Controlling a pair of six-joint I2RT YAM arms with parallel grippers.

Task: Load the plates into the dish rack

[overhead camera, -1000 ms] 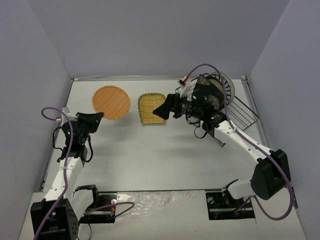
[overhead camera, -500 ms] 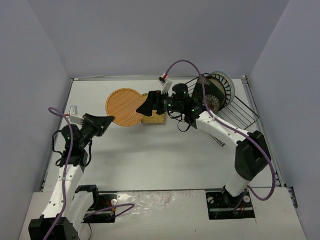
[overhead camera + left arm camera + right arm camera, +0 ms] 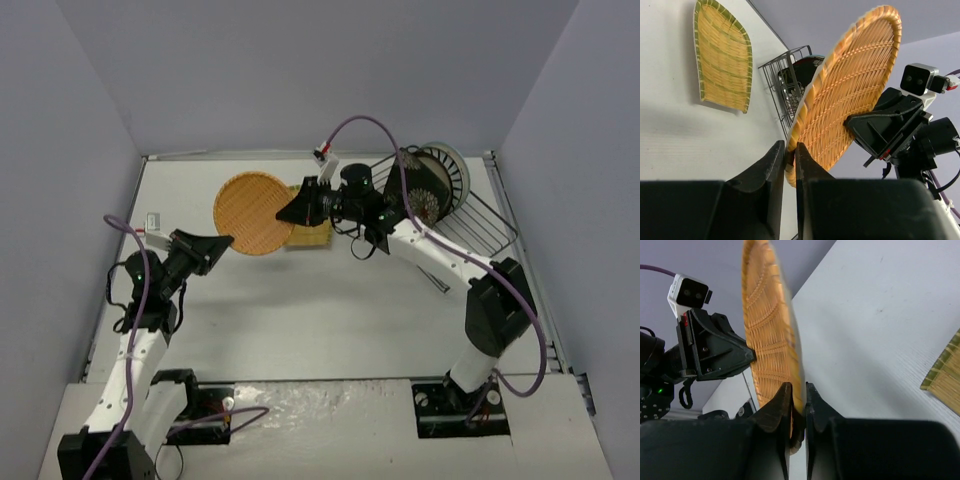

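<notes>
The orange round plate (image 3: pixel 252 213) is held up off the table, tilted on edge, between both arms. My left gripper (image 3: pixel 222 243) is shut on its lower left rim (image 3: pixel 790 167). My right gripper (image 3: pixel 291 214) is shut on the opposite rim (image 3: pixel 799 405). The yellow square plate (image 3: pixel 314 233) lies flat on the table behind the orange plate (image 3: pixel 850 85). The dish rack (image 3: pixel 478 222) stands at the back right, with a black floral plate (image 3: pixel 424 192) and a striped white plate (image 3: pixel 457 170) upright in it. Other plates are hidden.
Grey walls close in the white table (image 3: pixel 330 310) on three sides. The right arm's purple cable (image 3: pixel 365 122) arches over the back of the table. The rack's near end (image 3: pixel 490 235) holds no plates.
The left arm carried the orange plate up and to the right. The right arm swung left from the rack and its open jaws closed on the plate's rim.
</notes>
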